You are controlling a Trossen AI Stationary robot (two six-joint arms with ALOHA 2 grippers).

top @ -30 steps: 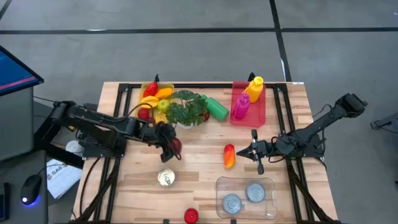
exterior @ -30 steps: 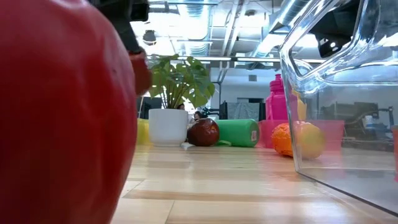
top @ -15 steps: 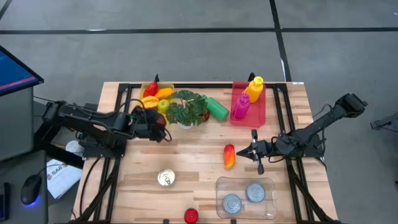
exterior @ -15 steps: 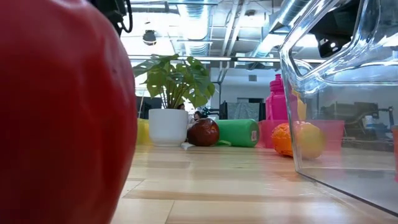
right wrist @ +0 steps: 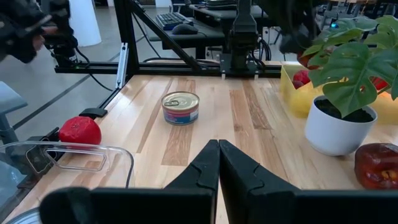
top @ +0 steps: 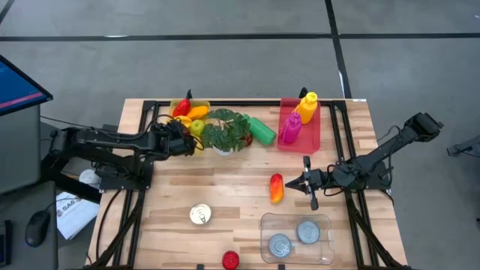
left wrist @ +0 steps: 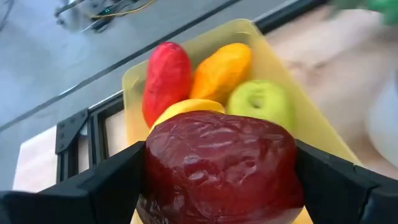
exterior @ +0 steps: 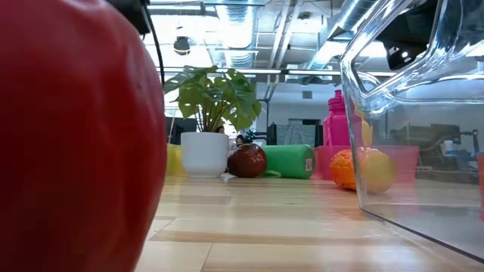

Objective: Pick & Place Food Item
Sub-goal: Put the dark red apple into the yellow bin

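The left claw [left wrist: 217, 186] is grasping a glossy dark-red, lumpy plastic food piece [left wrist: 219, 165], its two dark fingers [left wrist: 106, 183] pressed against either flank of it. From above, this claw [top: 182, 141] sits at about ten o'clock on the wooden slatted tabletop [top: 232, 187], at the near edge of the shallow yellow plastic bin [left wrist: 134, 84]. That bin already holds a red pepper-shaped piece [left wrist: 166, 78], an orange piece [left wrist: 221, 70], a green apple [left wrist: 261, 106] and something yellow half hidden behind the carried food.

The step in hand looks like the carry-to-place: the food is off the tabletop and poised just short of the bin. Next, I judge, the claw must move on over the bin, towards twelve o'clock, lower, and let go without knocking the fruit inside.

The right claw [top: 303, 182] waits clenched and empty at about three o'clock, beside an orange-red fruit [top: 276, 187].
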